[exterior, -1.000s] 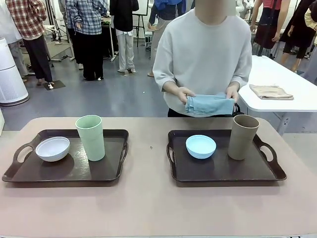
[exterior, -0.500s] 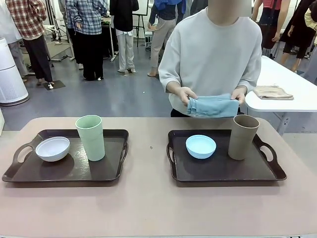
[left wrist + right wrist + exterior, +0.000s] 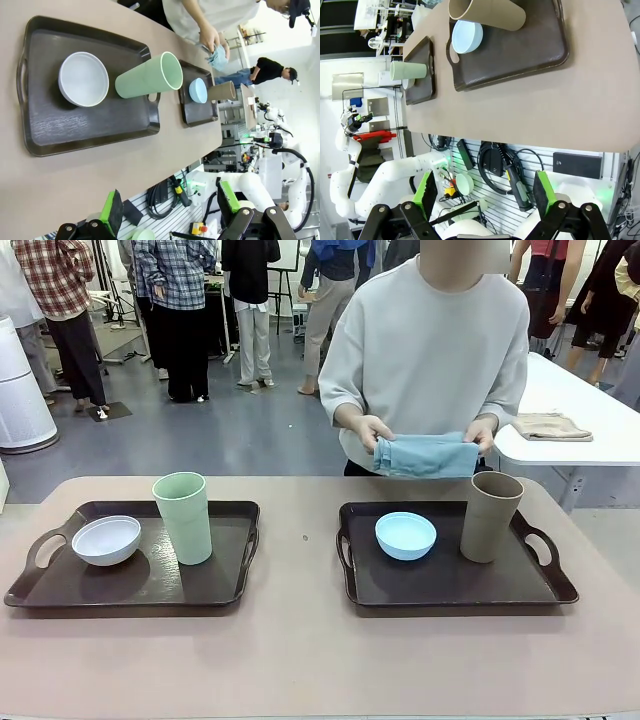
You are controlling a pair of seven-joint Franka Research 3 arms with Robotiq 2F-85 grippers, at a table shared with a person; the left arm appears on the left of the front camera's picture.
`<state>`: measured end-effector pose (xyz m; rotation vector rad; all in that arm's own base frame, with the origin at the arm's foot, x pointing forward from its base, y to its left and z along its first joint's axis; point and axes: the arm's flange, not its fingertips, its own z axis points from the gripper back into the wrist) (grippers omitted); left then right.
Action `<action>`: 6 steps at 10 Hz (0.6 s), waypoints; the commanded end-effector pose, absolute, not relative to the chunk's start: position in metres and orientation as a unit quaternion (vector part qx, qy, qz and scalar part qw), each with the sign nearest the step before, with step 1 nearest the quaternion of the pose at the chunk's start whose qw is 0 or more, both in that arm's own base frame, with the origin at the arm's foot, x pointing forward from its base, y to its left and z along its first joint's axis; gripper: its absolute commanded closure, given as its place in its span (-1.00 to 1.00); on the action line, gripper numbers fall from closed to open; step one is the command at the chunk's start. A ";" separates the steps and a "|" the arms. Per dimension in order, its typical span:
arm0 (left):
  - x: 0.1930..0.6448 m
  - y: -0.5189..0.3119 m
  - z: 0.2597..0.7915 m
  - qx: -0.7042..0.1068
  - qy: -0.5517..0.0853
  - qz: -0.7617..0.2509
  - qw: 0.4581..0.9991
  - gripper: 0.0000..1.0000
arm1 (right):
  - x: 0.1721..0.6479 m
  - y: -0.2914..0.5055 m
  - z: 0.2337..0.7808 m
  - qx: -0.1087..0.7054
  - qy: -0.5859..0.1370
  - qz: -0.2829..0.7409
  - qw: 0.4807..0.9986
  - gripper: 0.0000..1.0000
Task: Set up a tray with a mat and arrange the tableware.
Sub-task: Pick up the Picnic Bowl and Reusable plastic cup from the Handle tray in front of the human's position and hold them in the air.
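Left gripper [image 3: 169, 205]: jaws wide, nothing held, back from the table [image 3: 300, 650].

Left tray [image 3: 150, 588]: white bowl [image 3: 106, 540] and pale green tumbler [image 3: 183, 518] stand side by side on the bare surface, with no mat under them.

Right tray [image 3: 440, 582]: light blue bowl [image 3: 405, 536] and tan tumbler [image 3: 490, 517], also on bare tray.

Beyond it, the person holds a folded blue cloth [image 3: 425, 455] in both hands over the far edge. It is likely the mat and is not yet laid.

Right gripper [image 3: 485, 192]: wide and empty.

Treat the task as barely begun. You have the mat to seat and all four pieces to arrange on it.
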<state>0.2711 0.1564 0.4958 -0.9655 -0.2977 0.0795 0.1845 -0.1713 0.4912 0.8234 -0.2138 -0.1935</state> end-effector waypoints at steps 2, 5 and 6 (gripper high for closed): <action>0.273 0.158 0.497 -0.470 -0.153 0.029 0.869 -1.00 | 0.186 -0.172 0.491 0.411 -0.109 -0.088 0.901 -1.00; 0.273 0.158 0.497 -0.470 -0.153 0.029 0.869 -1.00 | 0.186 -0.172 0.491 0.411 -0.109 -0.088 0.901 -1.00; 0.273 0.158 0.497 -0.470 -0.153 0.029 0.869 -1.00 | 0.186 -0.172 0.491 0.411 -0.109 -0.088 0.901 -1.00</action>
